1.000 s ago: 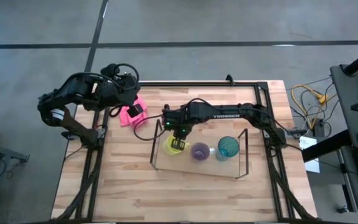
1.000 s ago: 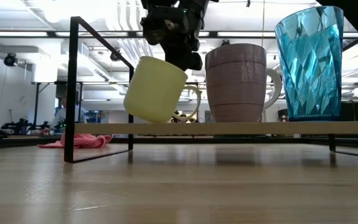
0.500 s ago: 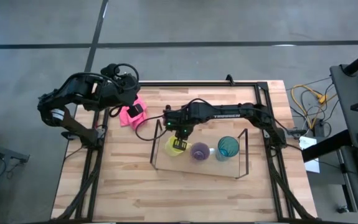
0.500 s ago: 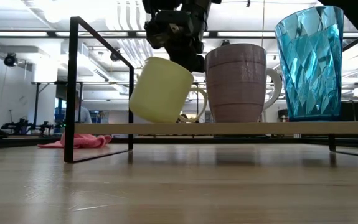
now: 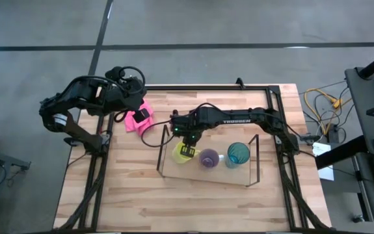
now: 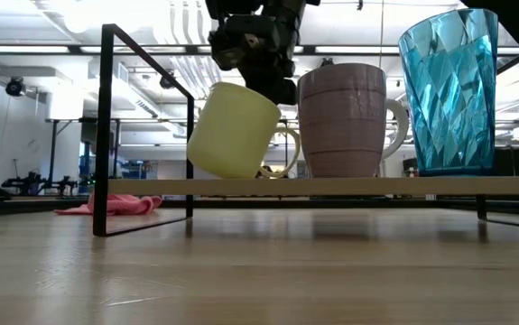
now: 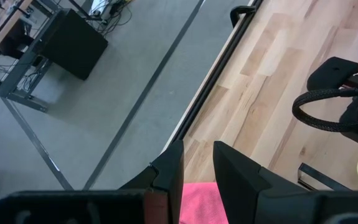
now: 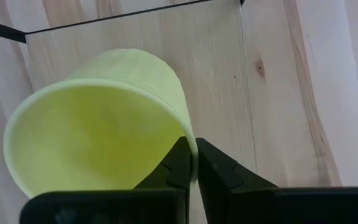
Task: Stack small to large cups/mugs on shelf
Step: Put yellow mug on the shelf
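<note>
The yellow handled mug [image 6: 235, 131] is tilted at the left end of the shelf [image 6: 376, 186], in my right gripper [image 8: 193, 163], which is shut on it; from above the mug [image 5: 182, 153] shows under that gripper. The purple mug [image 6: 345, 122] and the teal tumbler [image 6: 449, 90] stand upright on the shelf's wooden panel [image 5: 180, 170], to the yellow mug's right. My left gripper [image 7: 197, 167] is open above the pink cloth [image 5: 134, 119] at the table's far left. My right gripper holds the yellow mug by its rim [image 8: 190, 142], one finger inside the mug and one outside. The fingers come from above, pointing down. The mug hangs tilted, its mouth up and toward the purple mug, its lower edge [image 6: 241, 175] at the shelf panel; whether it touches, I cannot tell.
The shelf's black wire end frame [image 6: 106, 126] stands just left of the yellow mug. The mug's handle [image 6: 286, 149] is close to the purple mug. Bare wooden table [image 5: 141, 195] lies in front of the shelf.
My right gripper has carried the yellow mug a little toward the table's right, closer to the purple mug. The mug stays tilted at the shelf panel, and in the last half second it has kept still.
</note>
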{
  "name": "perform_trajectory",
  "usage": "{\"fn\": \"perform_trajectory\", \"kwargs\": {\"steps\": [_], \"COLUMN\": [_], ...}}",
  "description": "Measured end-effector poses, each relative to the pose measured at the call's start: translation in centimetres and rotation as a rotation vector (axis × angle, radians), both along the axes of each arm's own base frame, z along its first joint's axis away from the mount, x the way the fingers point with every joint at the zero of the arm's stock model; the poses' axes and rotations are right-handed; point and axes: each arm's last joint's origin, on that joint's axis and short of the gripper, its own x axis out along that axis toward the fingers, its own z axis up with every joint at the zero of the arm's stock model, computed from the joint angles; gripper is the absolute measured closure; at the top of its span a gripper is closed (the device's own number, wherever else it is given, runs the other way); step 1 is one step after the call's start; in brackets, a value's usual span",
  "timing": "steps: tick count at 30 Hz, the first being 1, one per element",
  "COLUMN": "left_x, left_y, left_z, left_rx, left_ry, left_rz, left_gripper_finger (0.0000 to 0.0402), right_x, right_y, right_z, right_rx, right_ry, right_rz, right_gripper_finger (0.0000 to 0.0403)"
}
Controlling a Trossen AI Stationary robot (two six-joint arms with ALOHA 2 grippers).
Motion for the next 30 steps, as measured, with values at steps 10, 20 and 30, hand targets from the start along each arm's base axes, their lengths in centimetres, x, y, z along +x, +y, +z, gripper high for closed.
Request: {"fn": "perform_trajectory", "kwargs": {"steps": [10,20,30], "left_x": [0.00,0.00,0.00], "left_y": [0.01,0.01,0.01], "left_z": [0.00,0.00,0.00], "left_rx": [0.000,0.000,0.000], "left_ry": [-0.001,0.000,0.000], "left_rz": [0.001,0.001,0.001], "left_gripper_finger": [0.0329,0.0329,0.0329], "right_x": [0.06,0.09,0.16], "right_y": [0.01,0.41,0.55], "right_z": [0.01,-0.01,-0.20], "right_rx": [-0.016,-0.051,-0.045], "right_ry": [-0.006,-0.007,-0.005], "right_rz": [0.000,0.002,-0.006], "right_gripper_finger": [0.0390,0.0378,0.0319]}}
